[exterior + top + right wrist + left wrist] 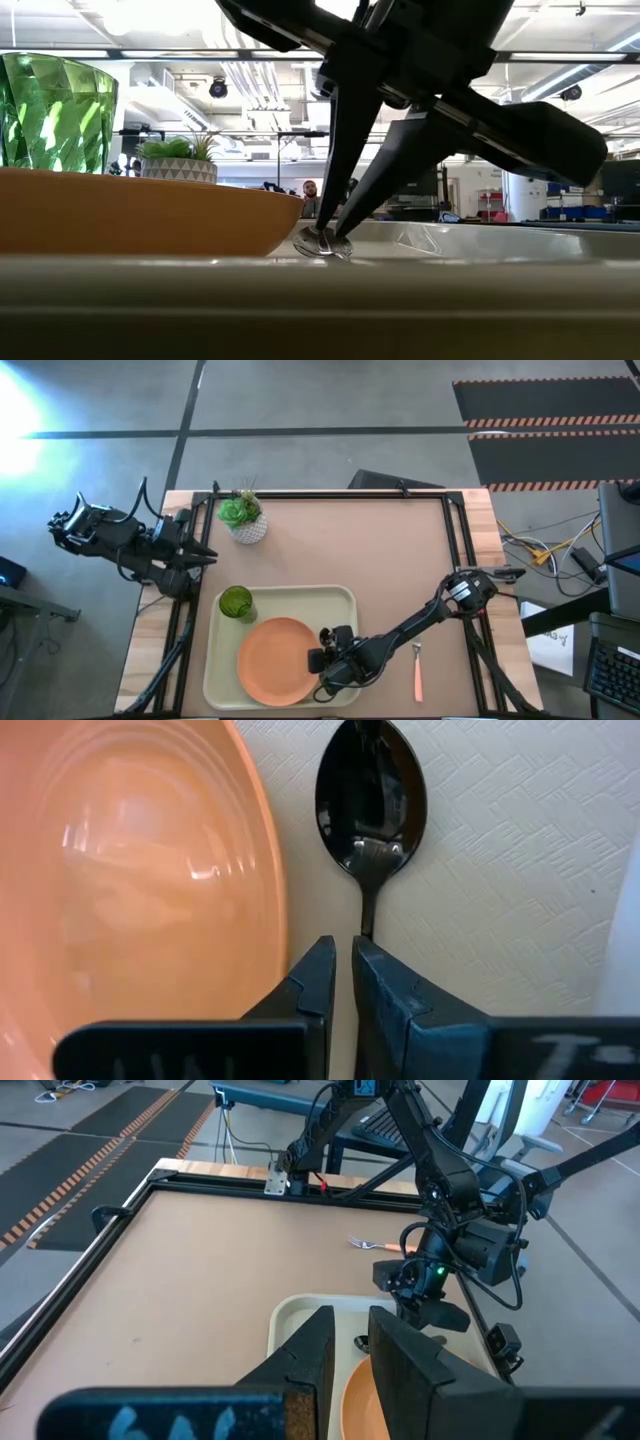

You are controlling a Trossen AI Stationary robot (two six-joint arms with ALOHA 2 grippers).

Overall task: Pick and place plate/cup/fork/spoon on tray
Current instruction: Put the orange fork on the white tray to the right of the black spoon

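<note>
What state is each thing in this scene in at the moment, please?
plate: flat on the tray.
cup: upright in a tray corner.
spoon: lying on the tray beside the plate, handle between the right tool's fingers.
fork: on the table, off the tray.
tray: holds plate, cup, spoon.
right tool: over the tray, fingers nearly closed.
left tool: parked at the table's edge.

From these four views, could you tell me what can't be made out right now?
- Spoon handle: in the right wrist view it runs down between the right gripper fingers, so its far end is hidden; the high view hides the handle under that arm.
- Tray floor: the low view shows only its rim.
- Fork tines: too small in the high view.
- Cup: cut off by the low view's left edge.
</note>
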